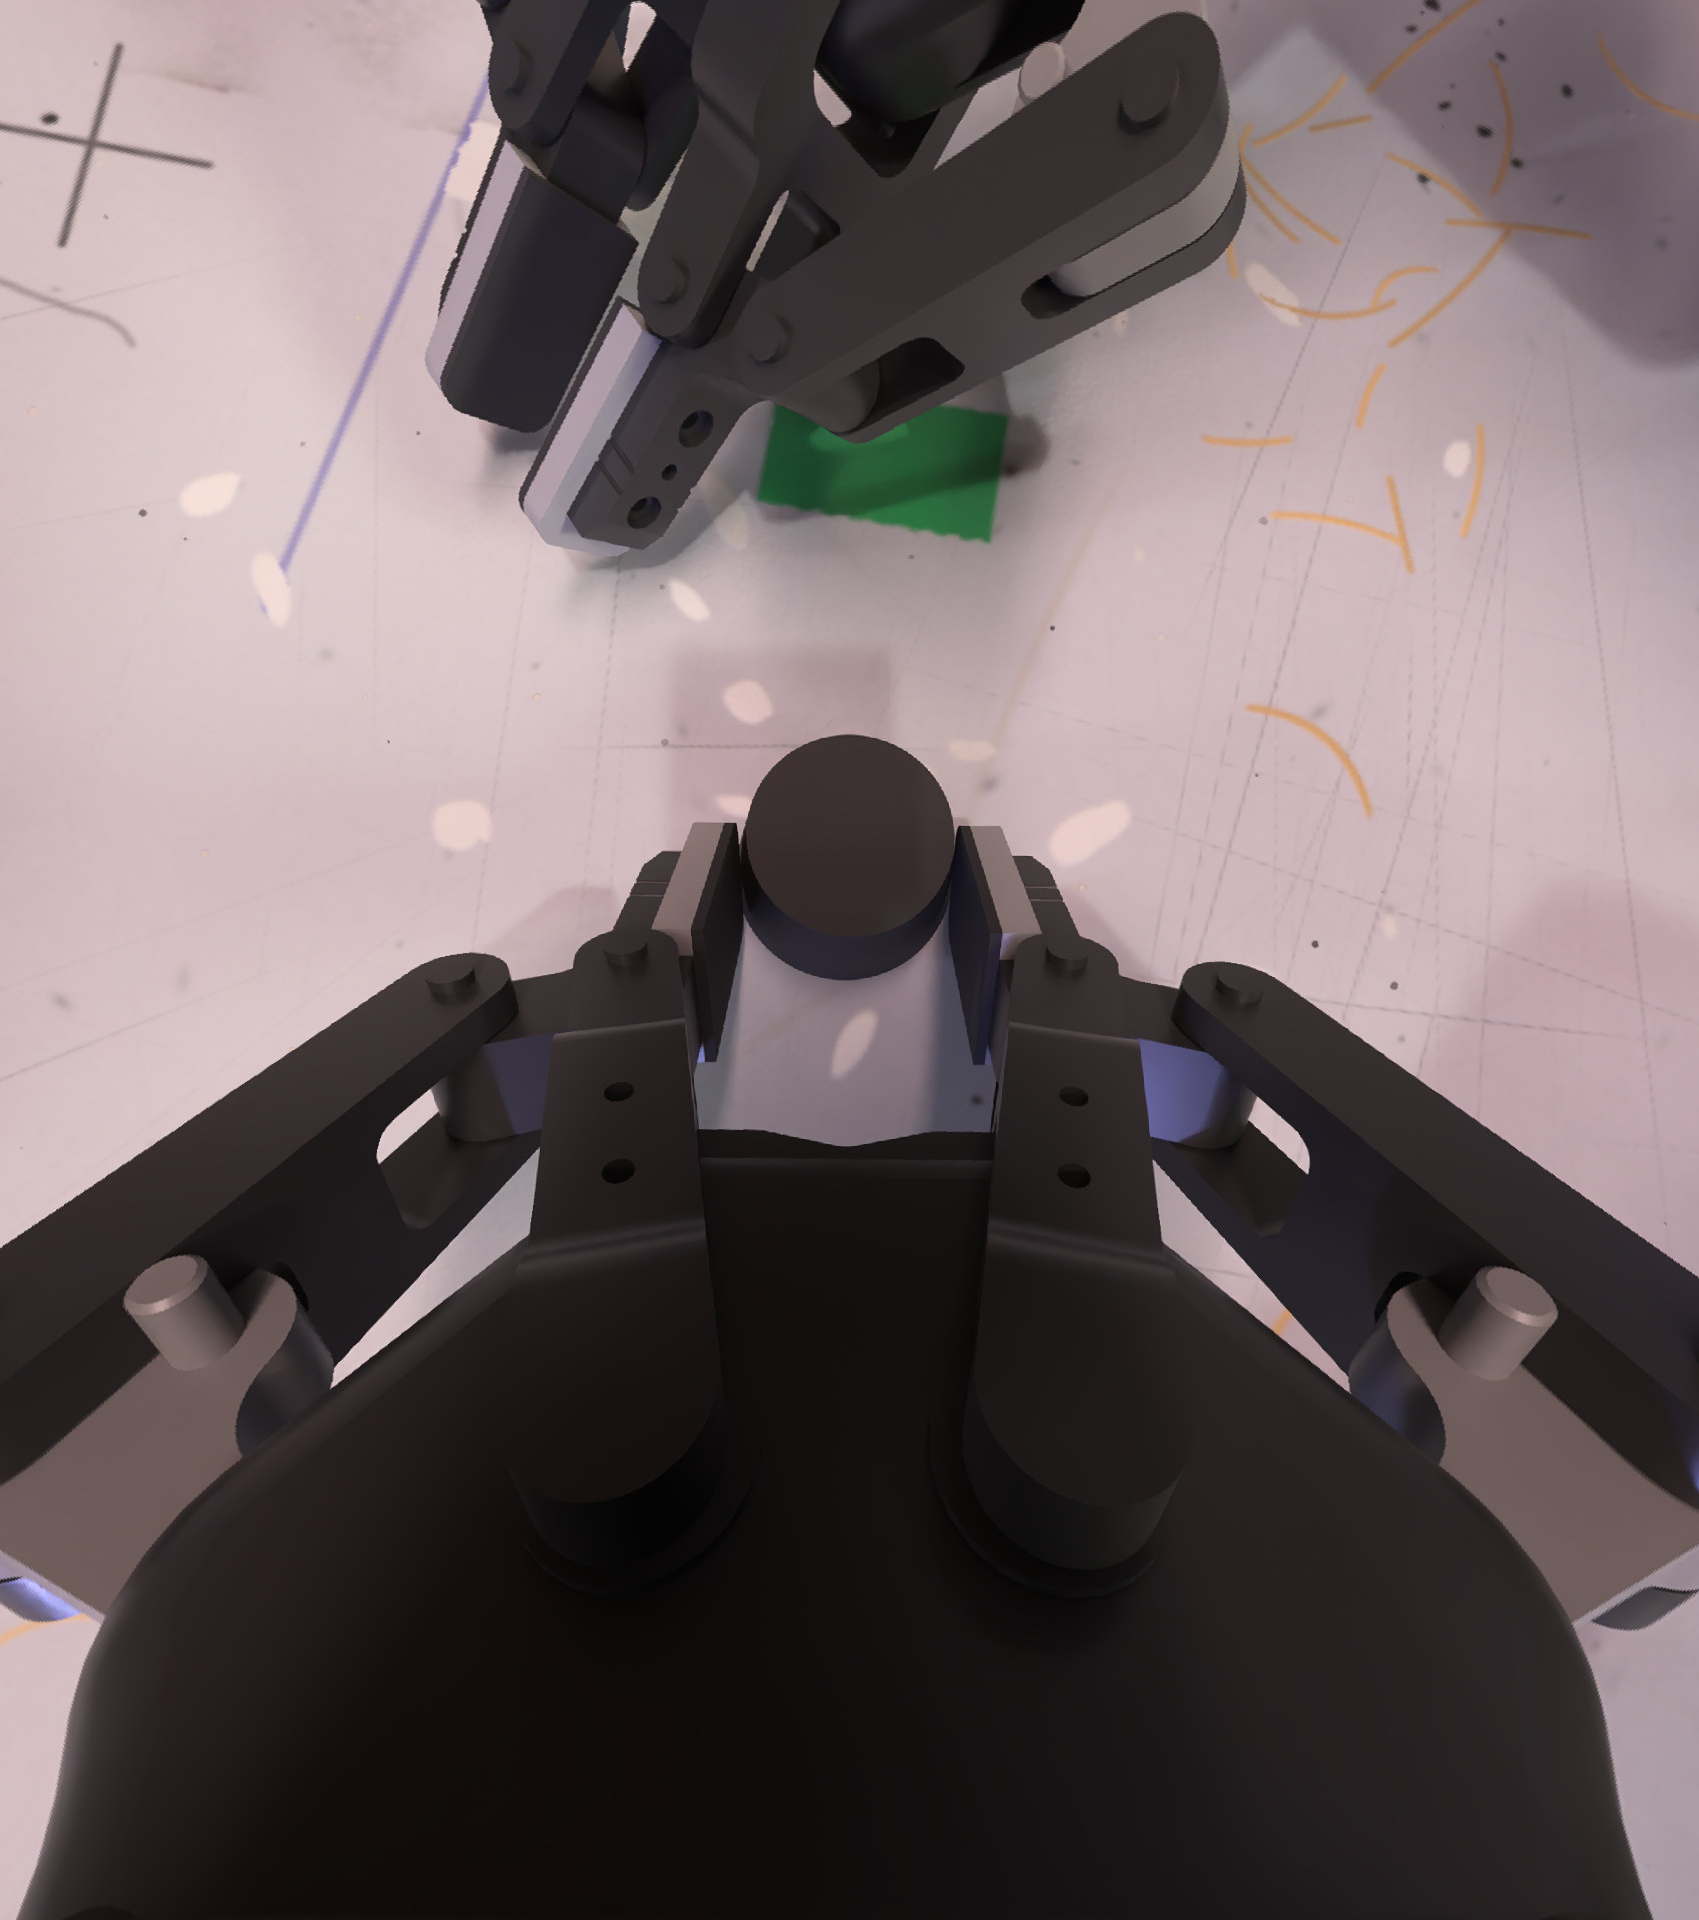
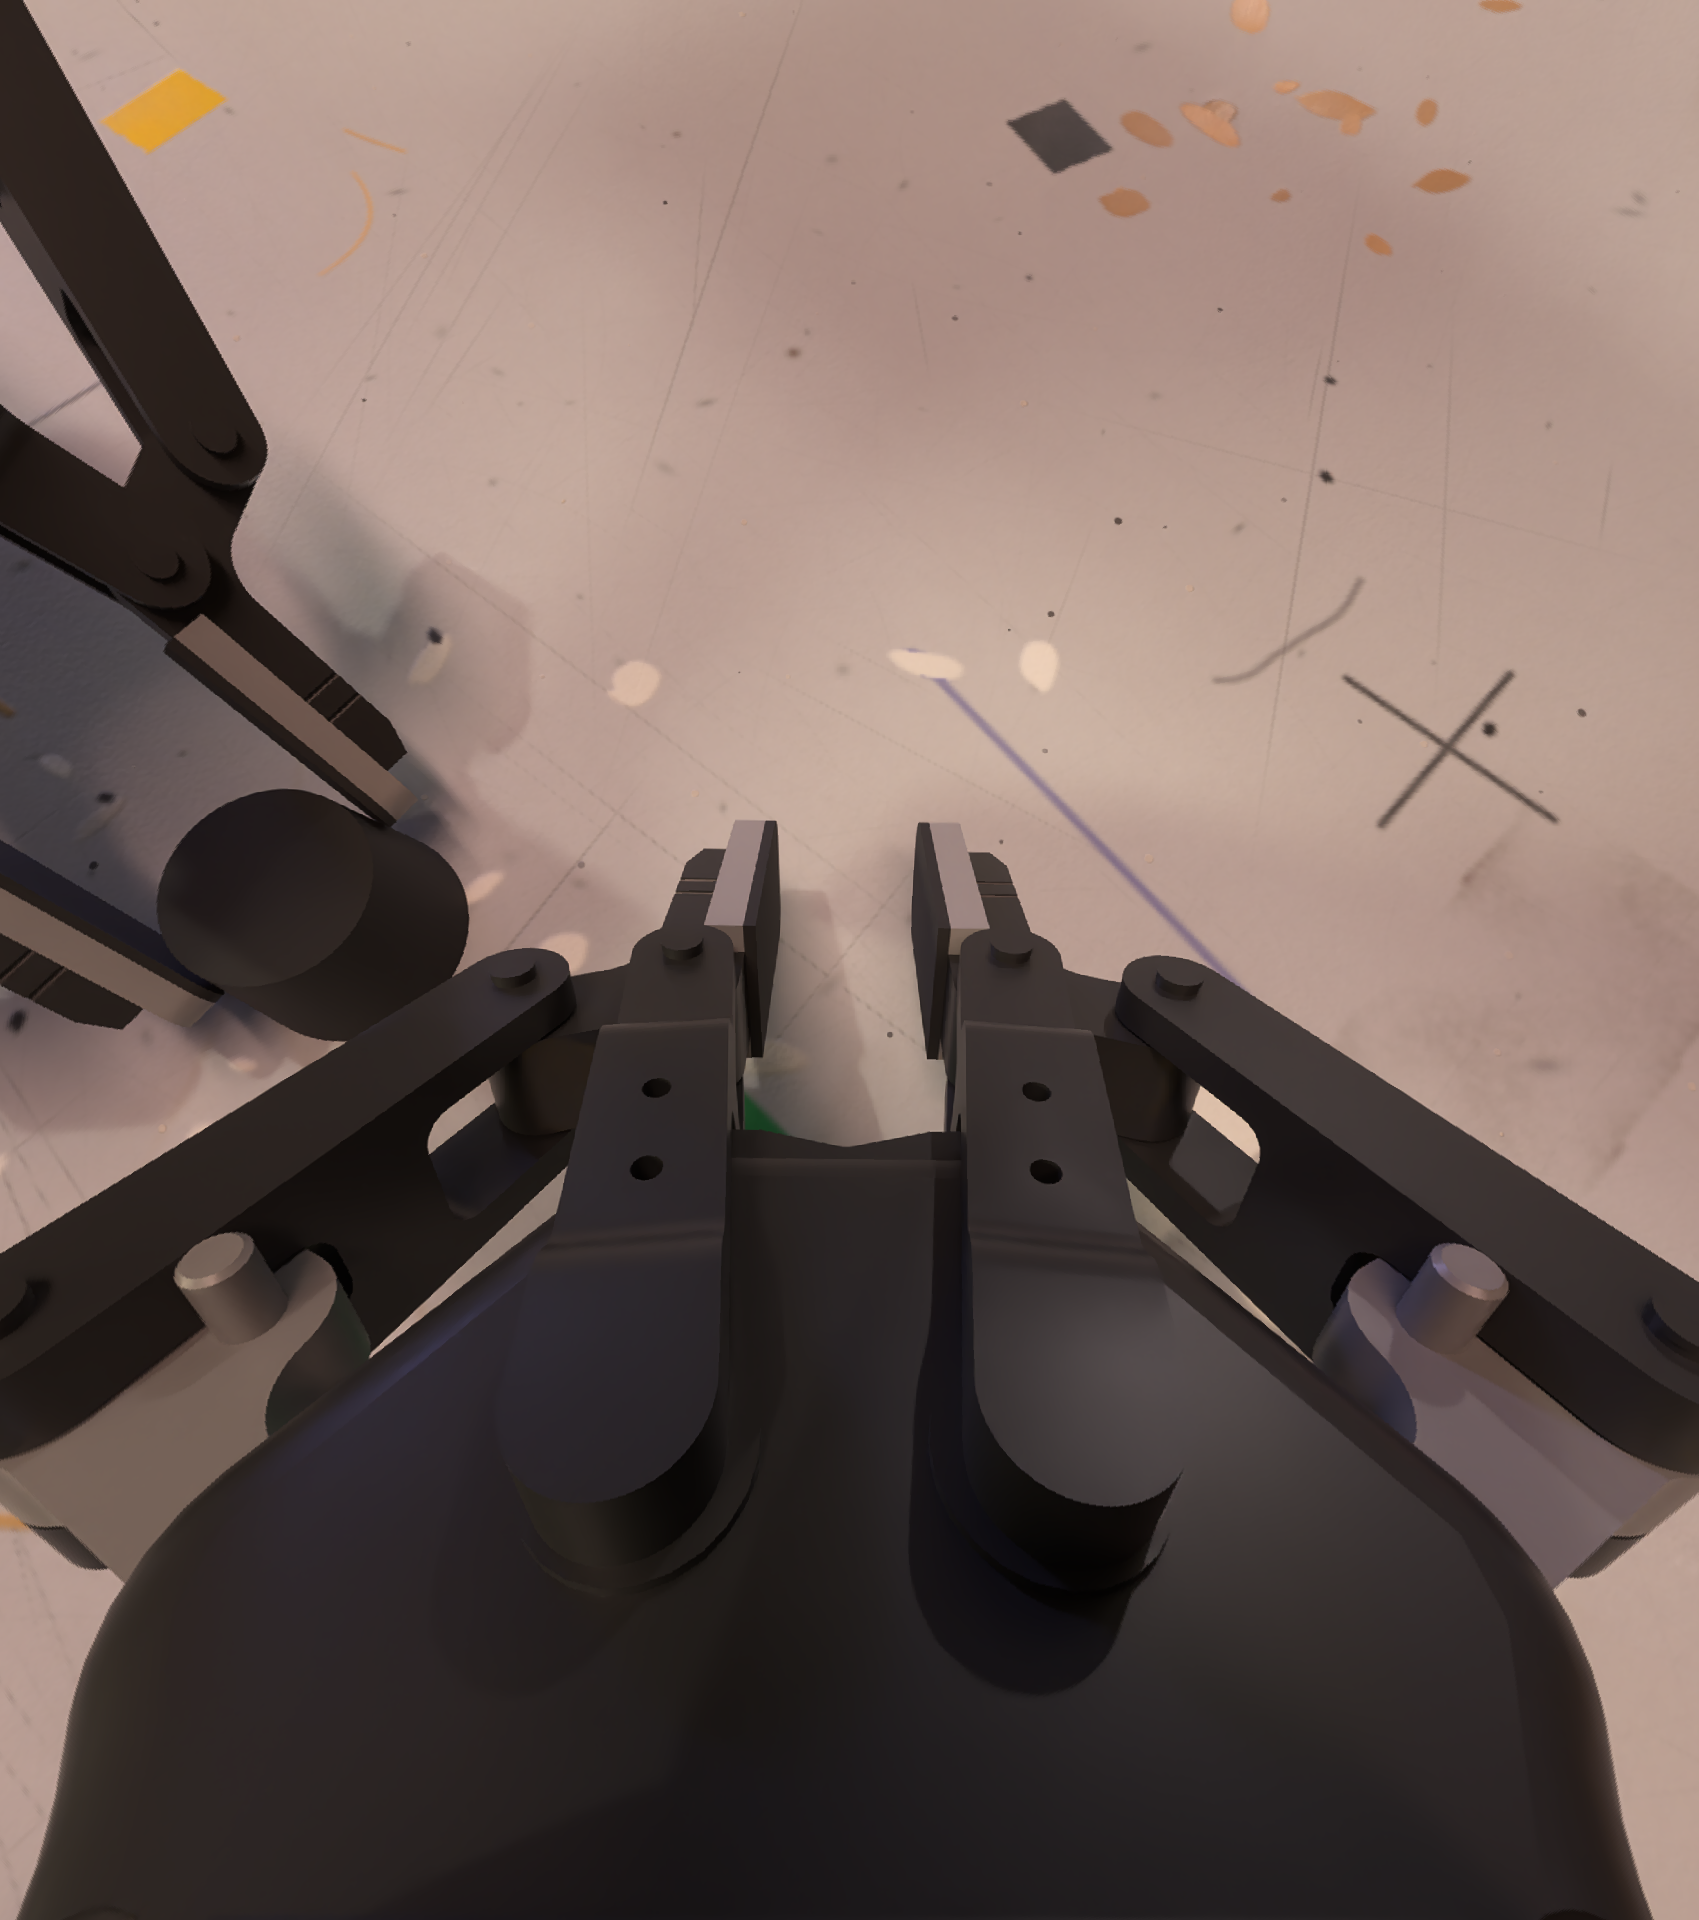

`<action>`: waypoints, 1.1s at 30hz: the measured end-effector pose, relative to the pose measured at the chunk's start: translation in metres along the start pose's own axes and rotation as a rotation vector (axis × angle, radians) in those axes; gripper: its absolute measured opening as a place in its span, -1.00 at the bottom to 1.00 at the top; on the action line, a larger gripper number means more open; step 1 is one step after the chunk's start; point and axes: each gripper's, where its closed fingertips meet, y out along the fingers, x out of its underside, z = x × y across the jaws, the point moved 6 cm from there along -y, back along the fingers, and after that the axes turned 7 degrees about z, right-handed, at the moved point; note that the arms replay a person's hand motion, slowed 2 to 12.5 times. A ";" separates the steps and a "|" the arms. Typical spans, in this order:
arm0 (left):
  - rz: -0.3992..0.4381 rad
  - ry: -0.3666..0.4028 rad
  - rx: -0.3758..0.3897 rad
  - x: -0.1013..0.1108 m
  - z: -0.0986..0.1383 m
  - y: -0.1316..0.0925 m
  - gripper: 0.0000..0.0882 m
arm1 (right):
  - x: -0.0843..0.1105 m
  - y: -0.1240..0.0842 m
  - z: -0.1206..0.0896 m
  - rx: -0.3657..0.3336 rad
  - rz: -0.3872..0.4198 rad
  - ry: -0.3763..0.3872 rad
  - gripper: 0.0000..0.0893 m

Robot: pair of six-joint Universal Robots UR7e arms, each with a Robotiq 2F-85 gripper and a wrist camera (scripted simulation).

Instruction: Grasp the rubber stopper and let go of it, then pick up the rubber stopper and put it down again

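The rubber stopper is a short dark cylinder with a flat round top. My left gripper is shut on it, one pad against each side, close over the pale table. In the right wrist view the stopper shows at the left between the left gripper's fingers. My right gripper is open with a narrow gap and holds nothing. It hangs just beyond the stopper, and it also shows at the top of the left wrist view.
A flat green patch lies on the table under the right gripper. A drawn cross, a thin blue line, a yellow square and a dark square mark the scratched, speckled tabletop.
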 end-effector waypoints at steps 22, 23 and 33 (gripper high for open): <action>0.005 -0.009 -0.005 0.000 -0.001 0.000 -0.17 | 0.000 0.000 0.000 -0.001 -0.001 0.006 -0.46; 0.005 -0.010 -0.005 0.000 -0.001 0.000 -0.17 | 0.000 0.000 0.000 -0.002 -0.001 0.006 -0.46; 0.003 -0.012 -0.004 0.000 -0.001 0.000 -0.17 | 0.000 0.000 0.001 -0.002 -0.001 0.007 -0.46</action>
